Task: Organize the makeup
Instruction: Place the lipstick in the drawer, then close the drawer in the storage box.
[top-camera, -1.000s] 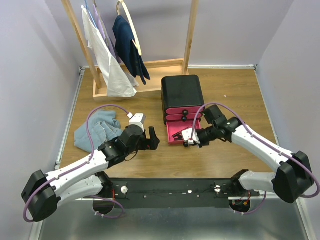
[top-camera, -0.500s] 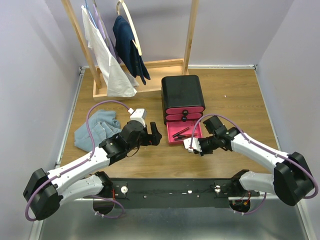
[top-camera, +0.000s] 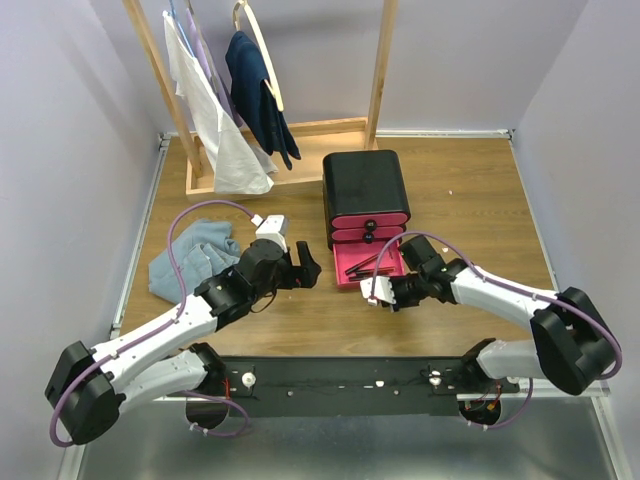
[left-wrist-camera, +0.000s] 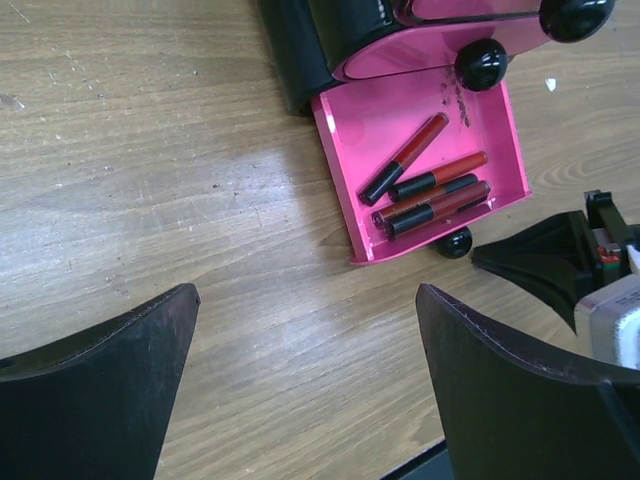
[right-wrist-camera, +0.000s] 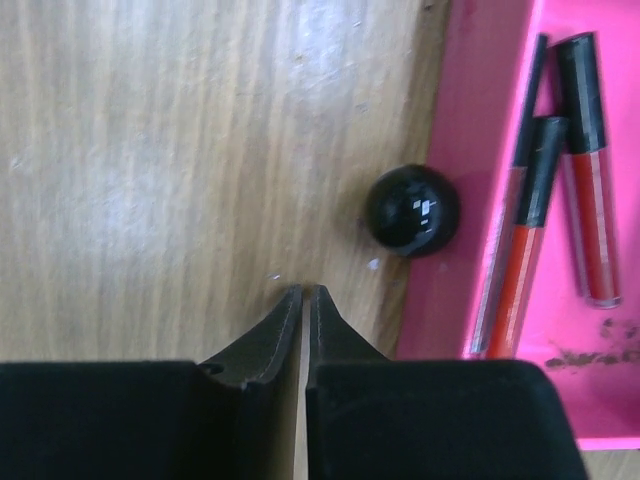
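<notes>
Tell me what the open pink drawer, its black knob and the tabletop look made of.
Drawer: likely glossy moulded plastic, uniform pink with thin walls.
Knob: hard black plastic or lacquer, mirror-shiny, with bright highlights.
Tabletop: wood or wood-look laminate, satin, with grain and fine scratches.

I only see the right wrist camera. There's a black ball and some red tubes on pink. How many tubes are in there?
Observer: Four lip tubes lie in the open pink drawer.
Child: Is the other hand holding anything?
Observer: No, the left gripper is wide open and empty, over the wooden table.
Child: Are there more drawers?
Observer: Yes, two more pink drawers above it in the black box, both look shut.
</notes>
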